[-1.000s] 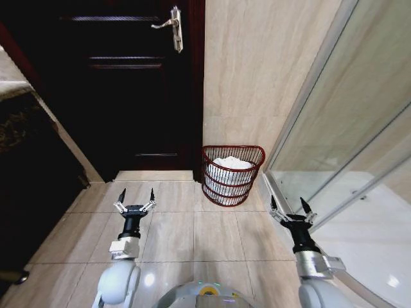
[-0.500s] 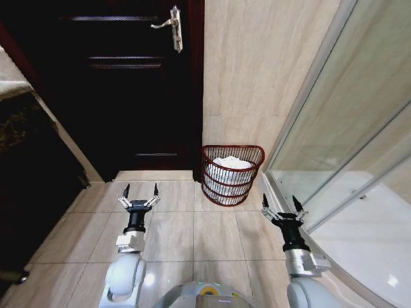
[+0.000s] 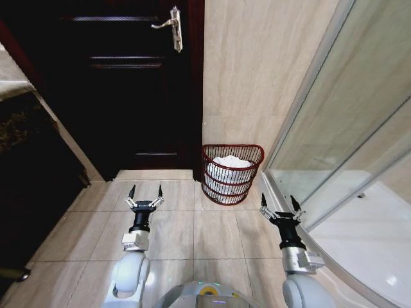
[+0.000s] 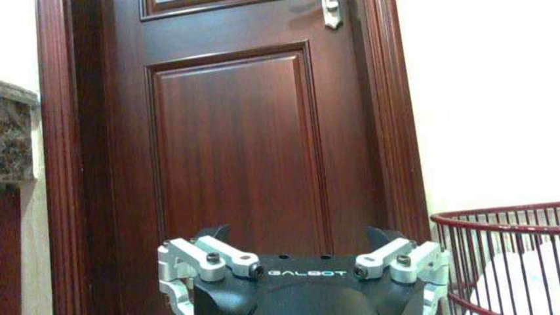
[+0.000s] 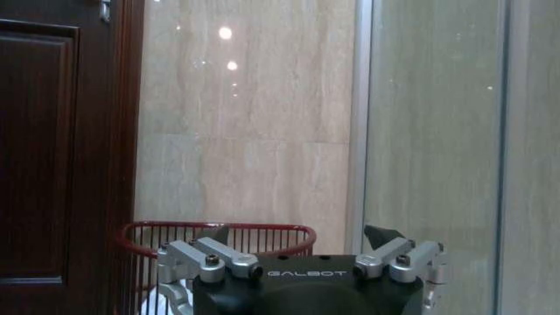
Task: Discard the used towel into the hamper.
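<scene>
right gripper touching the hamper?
Apart. In the head view the right gripper, jaws open, hangs in front of the shower's sill, clear of the hamper by the wall.

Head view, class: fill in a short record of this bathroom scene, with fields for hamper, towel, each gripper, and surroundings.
hamper: reddish wire hamper on the floor against the tiled wall
towel: white towel lying inside the hamper
left gripper: left gripper open, empty, low over the floor
right gripper: right gripper open, empty, near the glass panel
door: dark door beside the hamper, shut
</scene>
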You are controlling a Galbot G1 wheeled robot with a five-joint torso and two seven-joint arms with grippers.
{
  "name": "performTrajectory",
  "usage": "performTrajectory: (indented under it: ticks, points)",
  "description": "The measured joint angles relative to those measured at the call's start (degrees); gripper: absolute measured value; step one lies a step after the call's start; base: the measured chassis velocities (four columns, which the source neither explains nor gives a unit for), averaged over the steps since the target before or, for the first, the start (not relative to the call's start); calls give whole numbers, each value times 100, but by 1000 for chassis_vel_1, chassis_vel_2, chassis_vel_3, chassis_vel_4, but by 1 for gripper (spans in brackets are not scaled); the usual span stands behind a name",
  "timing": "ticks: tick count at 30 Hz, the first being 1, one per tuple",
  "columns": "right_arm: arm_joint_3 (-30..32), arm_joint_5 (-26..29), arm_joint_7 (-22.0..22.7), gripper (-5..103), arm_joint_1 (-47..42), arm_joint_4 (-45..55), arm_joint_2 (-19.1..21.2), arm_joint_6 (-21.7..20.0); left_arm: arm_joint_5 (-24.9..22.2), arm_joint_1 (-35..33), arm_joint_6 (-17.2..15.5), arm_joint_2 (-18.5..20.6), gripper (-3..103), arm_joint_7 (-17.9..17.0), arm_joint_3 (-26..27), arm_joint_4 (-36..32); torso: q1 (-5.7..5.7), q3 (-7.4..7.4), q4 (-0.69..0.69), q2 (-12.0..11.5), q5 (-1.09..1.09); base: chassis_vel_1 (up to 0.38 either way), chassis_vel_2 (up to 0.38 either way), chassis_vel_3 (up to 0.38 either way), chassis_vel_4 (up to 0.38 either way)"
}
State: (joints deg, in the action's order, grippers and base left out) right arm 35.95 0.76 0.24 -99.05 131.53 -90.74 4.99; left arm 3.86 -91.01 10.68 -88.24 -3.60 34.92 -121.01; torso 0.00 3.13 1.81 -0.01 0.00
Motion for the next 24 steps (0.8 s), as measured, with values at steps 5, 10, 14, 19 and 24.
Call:
performTrajectory:
  ticks: [5, 10, 14, 19, 24]
  points:
    - [22, 16, 26, 100, -81, -2, -26, 109, 20, -44, 58, 5, 100, 0, -24, 4, 0, 0, -1, 0, 0, 0, 0, 0, 0]
    - [21, 21, 39, 100, -197, -2, -56, 212, 46, -71, 149, 4, 100, 0, -60, 42, 0, 0, -1, 0, 0, 0, 0, 0, 0]
    - [54, 37, 50, 100, -276, -22, -61, 318, 59, -116, 221, 3, 100, -2, -104, 73, 0, 0, -1, 0, 0, -44, -42, -56, -42]
    - [72, 68, 99, 100, -342, -54, -75, 410, 66, -158, 264, 43, 100, -2, -129, 61, 0, 0, -1, 0, 1, -92, -79, -90, -82]
    - [121, 88, 117, 100, -415, -24, -105, 438, 78, -194, 295, 26, 100, -1, -128, 33, 0, 0, -1, 0, 0, -97, -122, -99, -116]
